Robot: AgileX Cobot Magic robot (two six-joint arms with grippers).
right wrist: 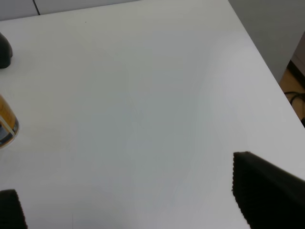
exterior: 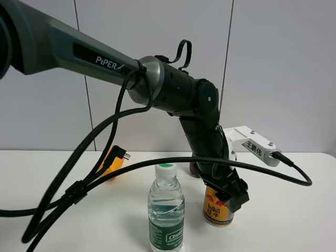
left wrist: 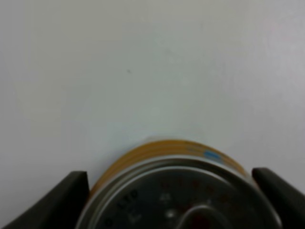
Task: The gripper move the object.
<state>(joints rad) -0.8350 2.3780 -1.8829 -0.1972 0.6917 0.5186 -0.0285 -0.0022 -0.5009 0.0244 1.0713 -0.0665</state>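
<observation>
Standing on the white table just right of the water bottle, the gold can is clamped by the left gripper, its 2 jaws pressed against the can's sides. Further right, the right gripper hangs with jaws wide apart, empty.

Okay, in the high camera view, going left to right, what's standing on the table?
orange fruit → water bottle → gold can
</observation>
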